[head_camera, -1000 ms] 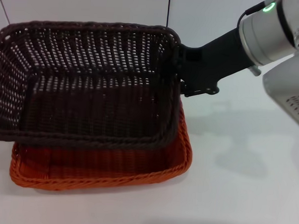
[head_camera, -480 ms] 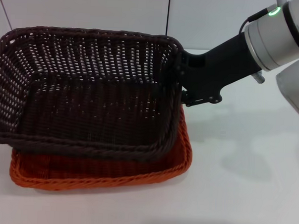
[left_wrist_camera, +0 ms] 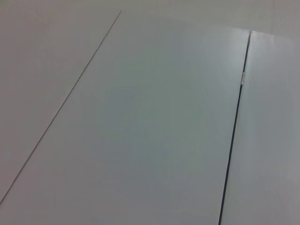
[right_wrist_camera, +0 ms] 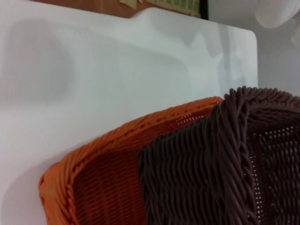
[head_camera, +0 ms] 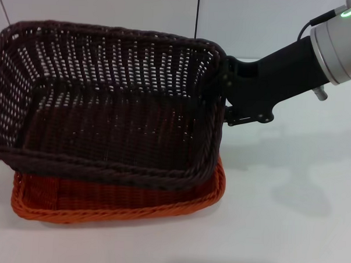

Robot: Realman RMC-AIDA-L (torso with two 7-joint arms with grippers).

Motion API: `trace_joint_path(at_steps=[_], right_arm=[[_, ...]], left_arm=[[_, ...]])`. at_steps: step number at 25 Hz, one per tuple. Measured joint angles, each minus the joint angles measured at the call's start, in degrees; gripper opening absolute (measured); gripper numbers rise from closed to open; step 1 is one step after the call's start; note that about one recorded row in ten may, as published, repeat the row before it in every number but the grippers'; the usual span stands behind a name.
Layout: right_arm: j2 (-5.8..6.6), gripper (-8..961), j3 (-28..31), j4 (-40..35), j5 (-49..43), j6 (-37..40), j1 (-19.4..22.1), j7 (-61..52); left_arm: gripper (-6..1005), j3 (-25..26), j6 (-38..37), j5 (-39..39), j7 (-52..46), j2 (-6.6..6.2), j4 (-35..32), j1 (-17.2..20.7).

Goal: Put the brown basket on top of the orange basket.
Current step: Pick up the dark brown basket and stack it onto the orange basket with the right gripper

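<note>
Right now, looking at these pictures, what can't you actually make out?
- Right gripper: in the head view its jaws sit behind the brown basket rim, so the grip is unseen.
- Orange basket: the brown one covers most of it; whether they touch is unclear.
- Brown basket's left end: cut off by the head view's edge.
- Left gripper: in no view; its wrist camera shows only the white wall.
</note>
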State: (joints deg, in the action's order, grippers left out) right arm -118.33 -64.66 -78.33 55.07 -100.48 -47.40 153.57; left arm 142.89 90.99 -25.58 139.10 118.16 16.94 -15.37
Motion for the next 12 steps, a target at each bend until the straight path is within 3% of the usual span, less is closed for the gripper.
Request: trace_joint_path(at_steps=[12], right_arm=[[-0.17,305,0.95,-2.23,3.99,-0.26,3.34,-1.97]], left_arm=[[513,-0.13,0.08,-0.03,-0.75,0.01,-0.25,0.43]])
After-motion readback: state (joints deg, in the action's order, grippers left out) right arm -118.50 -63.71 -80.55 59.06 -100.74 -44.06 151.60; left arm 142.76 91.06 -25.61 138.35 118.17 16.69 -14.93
